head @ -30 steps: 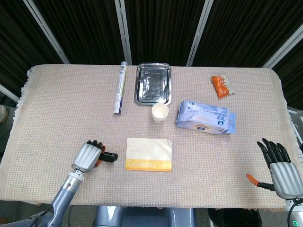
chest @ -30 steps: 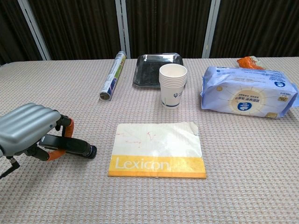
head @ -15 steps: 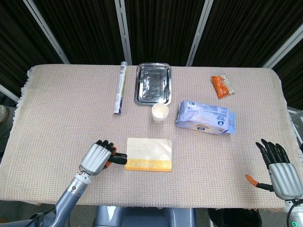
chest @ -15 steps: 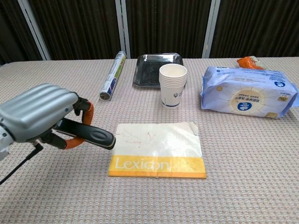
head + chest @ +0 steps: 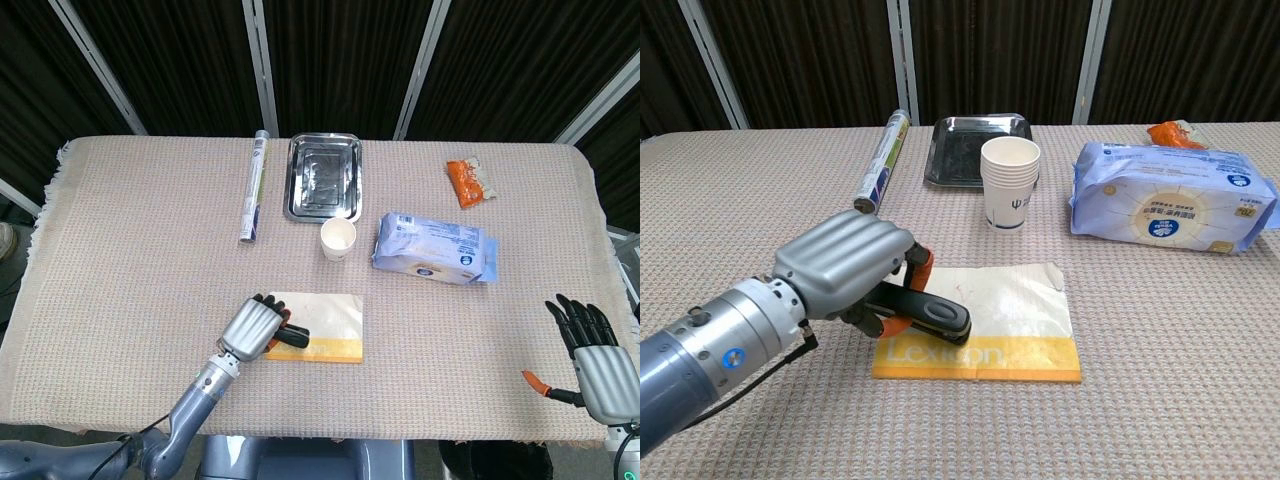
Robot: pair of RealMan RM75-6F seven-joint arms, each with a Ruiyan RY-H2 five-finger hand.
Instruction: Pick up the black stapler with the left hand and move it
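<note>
While the right hand (image 5: 597, 352) just sits out at the near right edge of the table (image 5: 120, 230) with its fingers spread and nothing in them, the left hand (image 5: 852, 268) has all the action: its fingers are curled around the black stapler (image 5: 925, 311), holding it above the near-left corner of the yellow and white Lexicon pad (image 5: 1000, 320). From the chest view the stapler sticks out of the hand toward the robot's right, long axis running roughly left to right with the free end tipped slightly down. Can't really tell if that tip is touching the pad or just hovering over it, though it looks lifted.

So the pickup part looks done and this reads as mid-carry. The left hand is obviously the nearer one, the right is well apart across the table. Any set-down would need the stapler levelled out along that same left-right line so it doesn't rock.

Further back, the stack of paper cups (image 5: 1010, 180) stands just beyond the pad, with the blue wipes pack (image 5: 1170, 200) to its right. Behind those is the metal tray (image 5: 960, 145), the foil roll (image 5: 880, 165) lying lengthwise to its left, and an orange snack packet (image 5: 470, 182) near the far right.
</note>
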